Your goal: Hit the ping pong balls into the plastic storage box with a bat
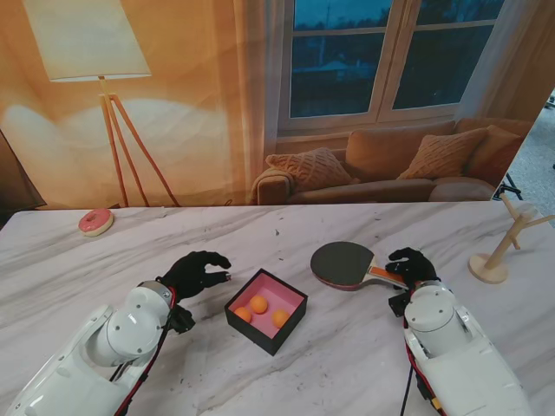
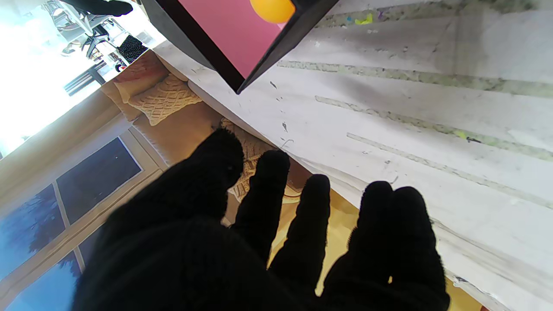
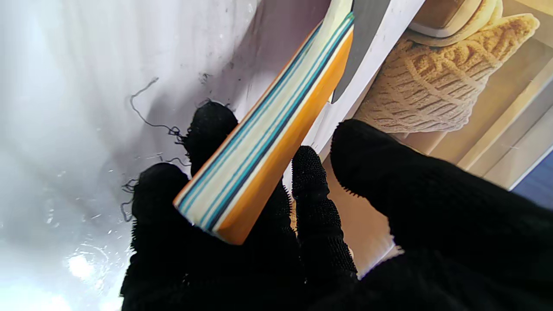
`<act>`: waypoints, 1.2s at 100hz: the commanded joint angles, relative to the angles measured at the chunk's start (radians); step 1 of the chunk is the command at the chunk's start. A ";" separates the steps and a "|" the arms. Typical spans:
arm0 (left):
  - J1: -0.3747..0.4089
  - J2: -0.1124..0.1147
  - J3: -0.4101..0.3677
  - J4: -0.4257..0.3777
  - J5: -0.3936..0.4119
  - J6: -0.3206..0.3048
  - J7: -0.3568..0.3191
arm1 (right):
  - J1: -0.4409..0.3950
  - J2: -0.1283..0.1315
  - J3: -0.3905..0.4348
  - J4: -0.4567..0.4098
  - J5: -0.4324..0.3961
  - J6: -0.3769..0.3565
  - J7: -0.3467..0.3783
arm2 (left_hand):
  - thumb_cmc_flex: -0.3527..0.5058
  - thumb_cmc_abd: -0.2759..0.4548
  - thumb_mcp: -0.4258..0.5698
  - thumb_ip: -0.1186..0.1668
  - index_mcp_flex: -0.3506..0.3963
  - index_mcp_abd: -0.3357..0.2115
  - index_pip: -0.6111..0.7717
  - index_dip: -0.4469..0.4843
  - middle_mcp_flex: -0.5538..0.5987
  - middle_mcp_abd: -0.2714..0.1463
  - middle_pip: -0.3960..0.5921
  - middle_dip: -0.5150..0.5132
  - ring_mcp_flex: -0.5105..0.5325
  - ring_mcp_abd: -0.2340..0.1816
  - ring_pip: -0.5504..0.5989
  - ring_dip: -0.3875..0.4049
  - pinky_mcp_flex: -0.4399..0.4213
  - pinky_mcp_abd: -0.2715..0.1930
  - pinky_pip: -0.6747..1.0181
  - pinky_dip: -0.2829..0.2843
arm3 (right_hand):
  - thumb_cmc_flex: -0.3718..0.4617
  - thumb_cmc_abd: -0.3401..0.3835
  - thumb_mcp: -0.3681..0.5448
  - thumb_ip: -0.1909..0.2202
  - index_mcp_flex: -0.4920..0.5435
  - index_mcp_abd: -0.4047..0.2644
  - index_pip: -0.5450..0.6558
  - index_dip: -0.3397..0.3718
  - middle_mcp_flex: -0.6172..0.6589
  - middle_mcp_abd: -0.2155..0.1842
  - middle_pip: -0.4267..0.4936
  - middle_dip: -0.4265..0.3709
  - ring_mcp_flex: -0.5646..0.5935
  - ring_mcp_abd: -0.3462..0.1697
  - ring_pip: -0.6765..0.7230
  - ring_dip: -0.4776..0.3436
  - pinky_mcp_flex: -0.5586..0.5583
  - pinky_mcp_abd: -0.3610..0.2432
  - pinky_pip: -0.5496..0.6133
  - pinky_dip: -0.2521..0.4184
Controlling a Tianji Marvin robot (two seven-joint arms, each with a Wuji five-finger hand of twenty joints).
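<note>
Right hand [image 1: 411, 264] grips bat [image 1: 345, 263]; no writing legible

Looked down from the stand across the worktop [image 1: 347, 364]; peered close along each wrist's fingers, sharing that worktop.

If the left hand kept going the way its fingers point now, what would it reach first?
Probably nothing on the table: the left hand, open, points past the box's far corner toward the table's far edge, though depth is unclear.
</note>
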 commanded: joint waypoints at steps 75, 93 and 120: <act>0.001 -0.003 -0.001 0.002 -0.002 -0.011 -0.018 | -0.005 0.031 -0.013 0.019 -0.116 -0.082 0.063 | 0.029 0.024 -0.038 -0.004 0.023 0.010 -0.010 0.019 0.021 0.010 0.002 0.004 0.006 0.012 0.010 0.004 -0.008 -0.019 0.015 -0.003 | -0.232 0.022 -0.077 0.047 -0.030 -0.109 -0.097 0.037 -0.374 -0.108 -0.210 -0.126 -0.608 -0.146 -0.701 -0.218 -0.475 -0.193 -0.815 -0.130; -0.001 -0.003 0.000 0.005 -0.004 -0.017 -0.016 | -0.021 0.033 -0.005 -0.008 -0.126 -0.116 0.056 | 0.022 0.033 -0.039 0.001 0.014 0.009 -0.020 0.013 0.019 0.008 0.000 0.004 0.005 0.010 0.008 0.003 -0.010 -0.020 0.012 -0.005 | -0.240 0.029 -0.087 0.049 -0.041 -0.113 -0.109 0.042 -0.417 -0.127 -0.223 -0.131 -0.638 -0.170 -0.724 -0.223 -0.482 -0.219 -0.890 -0.110; -0.010 -0.005 -0.003 0.014 -0.008 -0.033 -0.012 | -0.065 0.047 0.008 -0.092 -0.150 -0.190 0.079 | 0.003 0.052 -0.038 0.021 -0.014 0.013 -0.052 -0.018 -0.006 -0.001 -0.011 -0.001 -0.001 0.006 0.001 0.000 -0.013 -0.020 0.008 -0.008 | -0.246 0.033 -0.104 0.052 -0.067 -0.139 -0.152 0.034 -0.456 -0.160 -0.257 -0.156 -0.660 -0.189 -0.750 -0.233 -0.464 -0.225 -0.999 -0.024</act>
